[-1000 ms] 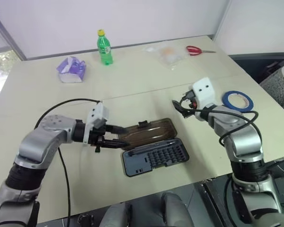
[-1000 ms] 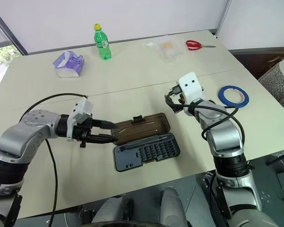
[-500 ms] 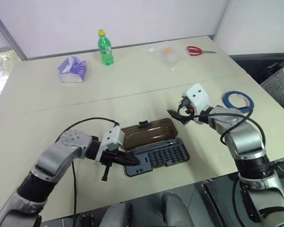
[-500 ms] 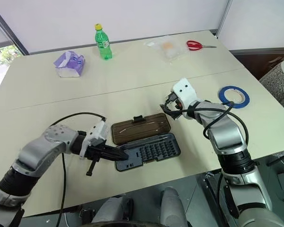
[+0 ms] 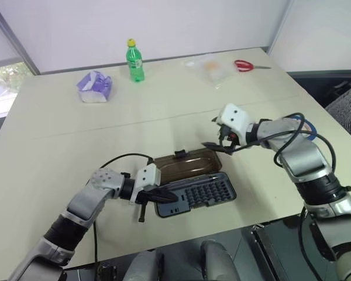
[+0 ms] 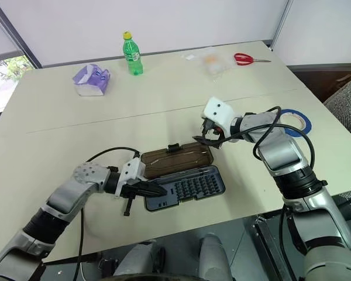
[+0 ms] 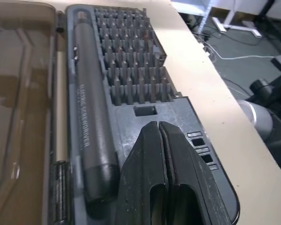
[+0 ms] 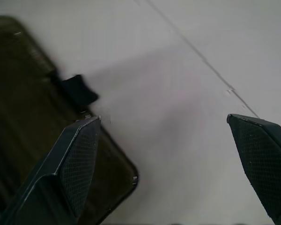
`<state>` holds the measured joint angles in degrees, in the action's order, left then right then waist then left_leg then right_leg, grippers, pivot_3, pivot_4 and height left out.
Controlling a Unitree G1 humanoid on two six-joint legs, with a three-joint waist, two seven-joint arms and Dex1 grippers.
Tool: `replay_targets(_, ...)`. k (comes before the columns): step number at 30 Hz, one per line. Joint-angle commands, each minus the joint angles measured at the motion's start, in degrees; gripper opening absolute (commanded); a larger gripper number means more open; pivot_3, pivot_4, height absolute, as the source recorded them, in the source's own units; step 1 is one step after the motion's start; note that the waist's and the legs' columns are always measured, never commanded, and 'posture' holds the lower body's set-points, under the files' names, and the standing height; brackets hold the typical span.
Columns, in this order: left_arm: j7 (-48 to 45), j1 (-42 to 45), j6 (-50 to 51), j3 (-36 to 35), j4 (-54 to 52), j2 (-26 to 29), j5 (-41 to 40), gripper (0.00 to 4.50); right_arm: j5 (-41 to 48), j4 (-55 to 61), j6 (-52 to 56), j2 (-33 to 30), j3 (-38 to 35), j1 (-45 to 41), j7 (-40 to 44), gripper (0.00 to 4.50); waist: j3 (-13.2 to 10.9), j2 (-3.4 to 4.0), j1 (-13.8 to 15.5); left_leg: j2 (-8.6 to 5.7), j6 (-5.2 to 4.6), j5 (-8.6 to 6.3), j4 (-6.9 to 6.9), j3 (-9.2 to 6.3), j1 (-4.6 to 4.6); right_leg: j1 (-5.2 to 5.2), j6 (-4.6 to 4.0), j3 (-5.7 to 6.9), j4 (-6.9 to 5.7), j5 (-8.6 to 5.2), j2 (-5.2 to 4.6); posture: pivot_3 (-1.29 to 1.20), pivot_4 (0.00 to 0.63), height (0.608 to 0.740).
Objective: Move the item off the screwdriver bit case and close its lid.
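- Blue tape ring (image 6: 293, 121), the item, lies flat on the beige surface (image 6: 76, 134) at the right, well apart from the screwdriver bit case (image 6: 184, 187), partly hidden behind the right arm; the first half of the task looks done.
- Dark grey, the case sits open near the front edge, its smoky-brown lid (image 6: 176, 160) laid flat on the far side, so closing is what remains.
- Left pincer (image 6: 157, 190) is clenched and empty, its fingers pressed together; its tip rests on or just over the left end of the tray, beside the grey driver handle (image 7: 89, 126). My guess is that it is there to pin the tray down while the lid swings.
- Right pincer (image 6: 207, 141) is spread wide, grasping nothing, and hangs at the lid's far right corner near the black latch tab (image 8: 77, 91), likely placed to hook under that edge and fold the lid toward the tray.
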<state>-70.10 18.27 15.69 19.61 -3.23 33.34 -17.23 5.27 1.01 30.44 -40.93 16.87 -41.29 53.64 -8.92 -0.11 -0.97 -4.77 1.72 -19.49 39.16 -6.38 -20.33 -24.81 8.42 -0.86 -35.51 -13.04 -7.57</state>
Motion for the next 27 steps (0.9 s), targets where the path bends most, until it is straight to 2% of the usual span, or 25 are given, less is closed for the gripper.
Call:
replay_targets(1,2.23,-1.89,0.15,1.36,4.49,0.46,4.21,0.02,-0.39,-4.09,-5.48,-0.23,2.03,-3.36,7.53,4.50,0.00,0.00,0.11,0.04,-0.03,-0.01,0.01,-0.01,0.04,0.09,0.00,0.02,0.06,0.00,0.02,0.00,0.150,0.740)
replay_targets(8,3.17,-2.55,-0.14,0.82,3.98,0.49,4.35,0.02,-3.03,-19.82,-14.25,6.04,3.94,-9.26,10.92,4.50,0.02,0.02,0.17,0.09,-0.02,-0.01,0.01,-0.03,0.12,0.15,0.00,0.03,0.08,0.00,0.03,0.00,0.150,0.740)
replay_targets(20,4.99,-4.45,0.87,-2.14,1.10,2.81,3.26,0.02,-9.20,-46.31,-27.72,13.36,3.78,-16.43,9.86,4.50,0.03,0.04,-0.21,0.13,0.01,-0.01,-0.01,-0.05,0.11,0.11,0.00,0.03,0.08,0.00,0.07,0.00,0.150,0.740)
replay_targets(27,6.00,-5.05,1.26,-3.62,0.39,3.47,3.05,0.02,-10.69,-53.94,-31.43,16.15,2.93,-18.59,8.83,4.50,0.06,0.10,-0.33,0.26,0.02,-0.01,-0.04,-0.06,0.13,0.10,-0.01,0.02,0.08,0.01,0.17,0.00,0.150,0.740)
